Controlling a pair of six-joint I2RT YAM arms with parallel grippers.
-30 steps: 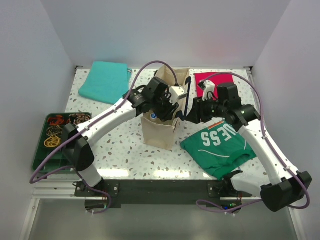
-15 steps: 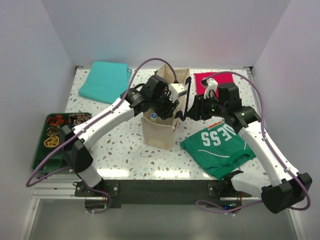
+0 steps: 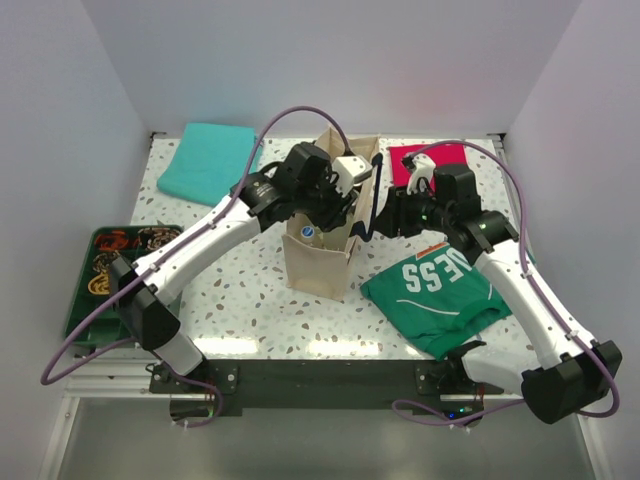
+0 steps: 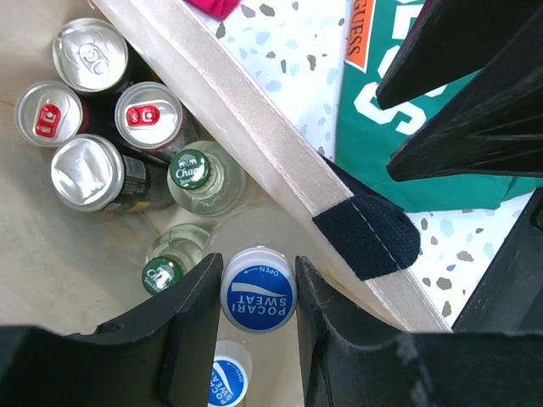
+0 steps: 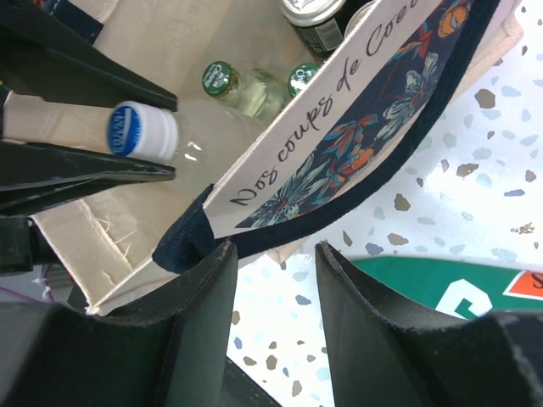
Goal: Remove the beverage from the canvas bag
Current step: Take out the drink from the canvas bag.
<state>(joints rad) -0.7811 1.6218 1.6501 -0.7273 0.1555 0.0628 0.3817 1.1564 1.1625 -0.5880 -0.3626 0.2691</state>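
Lifting and drawing back a little over the last second, the left gripper (image 4: 257,273) now sits higher at the mouth of the tall beige canvas bag (image 3: 318,262), which stands upright mid-table. Its jaws are closed to cap width on the neck of a clear plastic bottle (image 4: 258,297) with a blue Pocari Sweat cap. The bottle rides above the silver-topped drink cans (image 4: 89,174) and green glass bottles (image 4: 193,170) packed beside it, yet remains within the bag's walls. The right gripper (image 5: 274,250) stands at the bag's right-hand rim with jaws apart, the navy strap (image 5: 191,239) lying across its tips; no pinch shows. The bottle looks full, so probably heavy for so small a hold, and smooth plastic may slip. Under the cap's collar seems the safest grip, drawn straight up.
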